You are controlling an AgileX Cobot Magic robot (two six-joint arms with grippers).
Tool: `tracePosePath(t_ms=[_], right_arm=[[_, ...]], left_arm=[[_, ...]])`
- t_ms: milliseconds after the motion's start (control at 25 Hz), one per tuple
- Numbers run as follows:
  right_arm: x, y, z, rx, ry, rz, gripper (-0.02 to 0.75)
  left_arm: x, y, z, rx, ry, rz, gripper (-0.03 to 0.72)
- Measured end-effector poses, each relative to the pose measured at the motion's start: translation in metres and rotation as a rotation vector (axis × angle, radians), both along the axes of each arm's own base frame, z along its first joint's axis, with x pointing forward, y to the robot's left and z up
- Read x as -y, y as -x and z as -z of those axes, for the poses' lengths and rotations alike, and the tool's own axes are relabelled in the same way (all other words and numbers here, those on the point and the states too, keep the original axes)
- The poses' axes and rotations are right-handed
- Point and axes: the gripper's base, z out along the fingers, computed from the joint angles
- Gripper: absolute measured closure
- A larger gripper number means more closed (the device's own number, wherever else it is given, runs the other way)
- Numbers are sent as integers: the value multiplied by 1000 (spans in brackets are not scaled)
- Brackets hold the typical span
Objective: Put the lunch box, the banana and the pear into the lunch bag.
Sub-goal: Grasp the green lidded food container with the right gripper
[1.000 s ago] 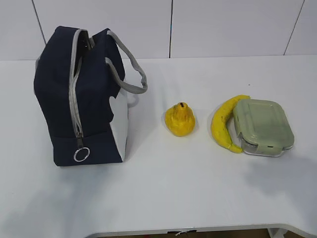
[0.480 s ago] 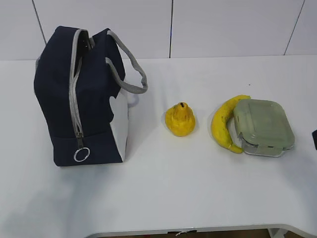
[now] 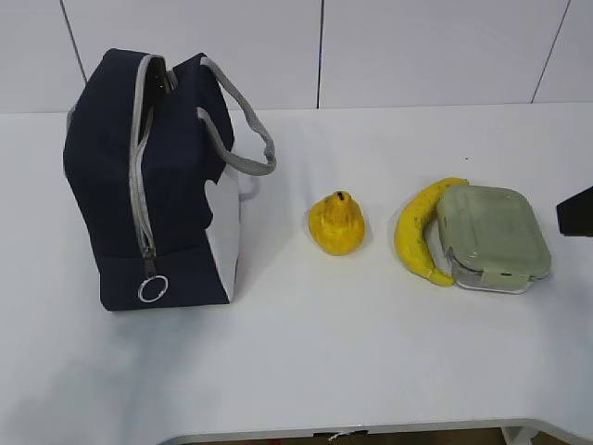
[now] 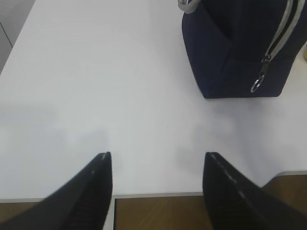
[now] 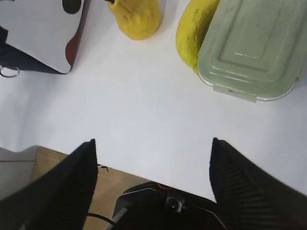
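Nothing is packed yet. The lunch bag [image 3: 153, 181] stands upright on the left of the white counter [image 3: 324, 362], its grey zip apparently run open down to the ring pull [image 3: 152, 289] low on the near face, with the webbing handles drooping to the right. The pear [image 3: 337, 223] sits alone in the middle of the counter, well apart from the bag. Further right the banana [image 3: 419, 232] lies curved against the left edge of the lunch box [image 3: 492, 238], touching it; the box rests flat with its sage-green lid on. All three items remain outside the bag, so the whole job is left, and by the look of it the zip is already open.

The left hand [image 4: 158, 177] hovers over the near left edge of the counter, its two dark fingers spread apart with nothing between them; the bag's corner and zip pull are ahead and to its right. The right hand [image 5: 153, 167] is likewise released and empty, fingers wide, hanging above the near counter edge with the lunch box [image 5: 252, 45], banana [image 5: 194, 28] and pear [image 5: 136, 17] ahead of it. From the outside camera only a dark sliver of the right arm [image 3: 576, 211] shows at the right border, just beyond the lunch box.
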Motion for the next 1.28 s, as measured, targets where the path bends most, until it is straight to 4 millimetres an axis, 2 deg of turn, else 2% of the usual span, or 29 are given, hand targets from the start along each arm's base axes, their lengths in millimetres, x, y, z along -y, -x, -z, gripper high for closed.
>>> tracePosePath(t_ms=[160, 280, 520, 760, 1280], right_arm=[[22, -11, 1, 21, -105, 62, 151], [31, -19, 4, 38, -163, 68, 151], [62, -44, 35, -31, -299, 111, 151], [82, -57, 48, 18, -371, 138, 151], [103, -92, 106, 36, -501, 177, 151]], left_arm=[[0, 0, 0, 0, 0, 0, 257], [0, 0, 0, 0, 0, 0, 257], [0, 0, 0, 0, 0, 0, 257], [0, 0, 0, 0, 0, 0, 257], [0, 0, 0, 0, 0, 0, 257]])
